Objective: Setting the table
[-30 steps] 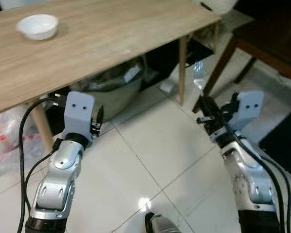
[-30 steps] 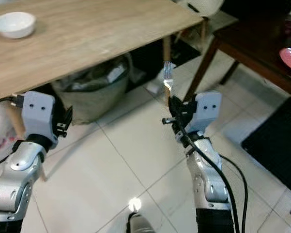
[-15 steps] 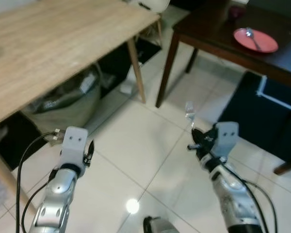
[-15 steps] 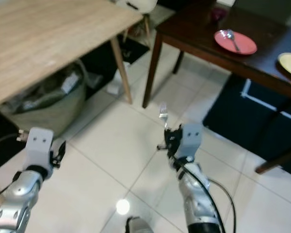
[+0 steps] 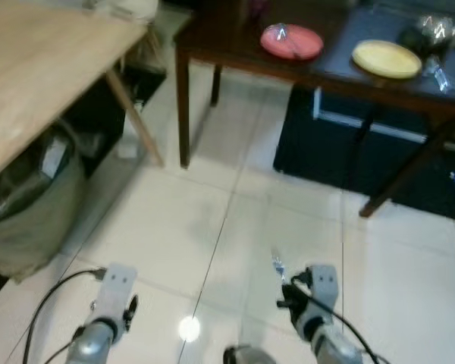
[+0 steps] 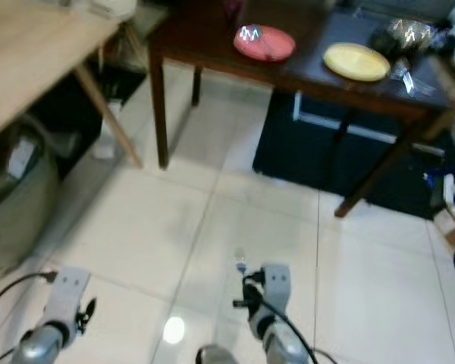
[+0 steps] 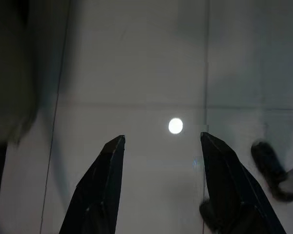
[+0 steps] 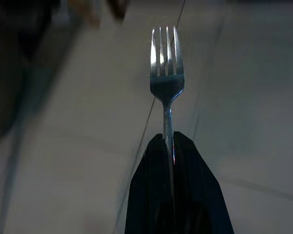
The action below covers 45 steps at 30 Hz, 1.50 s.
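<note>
The right gripper [image 8: 172, 146] has its two black fingers pressed together on the handle of a fork [image 8: 166, 73], tines pointing away from the wrist and somewhat downward, low over the pale floor tiles [image 5: 212, 220] near the robot. That tilted carry looks deliberate: pinching the thin stem close to the neck keeps the tines clear of the arm and lets the fork be laid down flat beside a plate. The fork is slim polished metal with four narrow tines, a curved shoulder and a flat stem that catches the light.

The left gripper [image 7: 158, 170] hangs on the near left with its fingers spread and nothing between them; they are dark, tapered and wedge-shaped, over glossy tile that mirrors a ceiling light.

Far ahead stands the dark wooden worktop [image 6: 212, 45], smooth, on square legs. On it lie a round pink plate [image 6: 264, 42] with something shiny on it, too blurred to name, and to its right a round yellow plate [image 6: 356, 61]. Both are shallow and look like glazed ware. At the far right end sits something else shiny, too blurred to make out. On the left is a light wooden worktop [image 5: 38, 68] with pale grain and slim slanted legs, and a grey sack [image 5: 23, 205] slumped beneath it. The fork seems bound for a plate on the dark worktop
</note>
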Available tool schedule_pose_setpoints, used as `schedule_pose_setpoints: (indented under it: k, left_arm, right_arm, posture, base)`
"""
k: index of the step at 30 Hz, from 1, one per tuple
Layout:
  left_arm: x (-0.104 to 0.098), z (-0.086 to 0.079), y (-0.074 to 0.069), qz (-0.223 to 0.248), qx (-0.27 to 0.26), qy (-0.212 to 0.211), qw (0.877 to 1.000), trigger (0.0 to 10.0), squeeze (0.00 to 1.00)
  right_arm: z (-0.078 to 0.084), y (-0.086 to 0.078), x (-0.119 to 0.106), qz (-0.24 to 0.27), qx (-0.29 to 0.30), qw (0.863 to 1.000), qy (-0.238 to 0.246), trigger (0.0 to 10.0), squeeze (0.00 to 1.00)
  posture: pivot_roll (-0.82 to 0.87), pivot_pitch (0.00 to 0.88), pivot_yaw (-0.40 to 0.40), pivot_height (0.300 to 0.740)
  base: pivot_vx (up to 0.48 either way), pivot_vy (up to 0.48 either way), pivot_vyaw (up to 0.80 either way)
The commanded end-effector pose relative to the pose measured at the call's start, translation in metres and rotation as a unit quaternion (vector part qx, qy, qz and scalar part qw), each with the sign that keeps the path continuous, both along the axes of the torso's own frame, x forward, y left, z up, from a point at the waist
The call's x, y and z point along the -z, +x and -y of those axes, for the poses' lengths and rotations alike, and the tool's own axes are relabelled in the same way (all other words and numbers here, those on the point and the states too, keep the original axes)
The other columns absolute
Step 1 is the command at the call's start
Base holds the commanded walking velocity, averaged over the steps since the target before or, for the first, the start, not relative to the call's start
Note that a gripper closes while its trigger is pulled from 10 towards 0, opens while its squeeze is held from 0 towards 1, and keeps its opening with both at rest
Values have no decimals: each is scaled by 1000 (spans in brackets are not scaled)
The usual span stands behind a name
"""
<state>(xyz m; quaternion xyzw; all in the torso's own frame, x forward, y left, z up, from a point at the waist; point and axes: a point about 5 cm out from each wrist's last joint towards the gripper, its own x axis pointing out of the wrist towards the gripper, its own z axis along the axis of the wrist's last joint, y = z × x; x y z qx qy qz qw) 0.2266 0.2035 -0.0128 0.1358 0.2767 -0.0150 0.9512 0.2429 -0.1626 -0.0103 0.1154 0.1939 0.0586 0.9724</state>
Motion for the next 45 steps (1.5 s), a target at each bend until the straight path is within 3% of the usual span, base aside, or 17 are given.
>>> schedule_pose_setpoints:
  k: [1,7,15,22,34,45]
  left_arm:
    - [4,-1,-5,-3,-2,2,1000,10000,0]
    - [10,-2,-6,-3,-1,2,1000,10000,0]
    - [12,-2,-6,2,-6,3,1000,10000,0]
    - [12,0,-2,19,2,9,1000,10000,0]
    - [8,1,3,41,1,23,999,10000,0]
    - [4,8,8,59,34,38,997,10000,0]
  right_arm:
    - [-1,2,-3,14,-2,1000,11,10000,0]
    - [-9,10,-5,31,-32,999,16,10000,0]
    - [-16,7,-1,26,-59,998,15,10000,0]
    - [-15,8,0,31,-73,997,-5,10000,0]
    - [-16,9,-2,41,-77,996,1,10000,0]
    - [-11,9,-3,43,-67,997,1,10000,0]
  posture:
    - [-107,38,18,740]
    - [-104,33,13,740]
    - [-99,28,6,740]
    - [-105,23,7,740]
    - [-118,26,5,740]
    - [-126,28,9,740]
  base:
    - [0,0,-800]
    - [0,0,-800]
    - [0,0,-800]
    - [0,0,0]
    - [456,0,0]
    - [480,0,0]
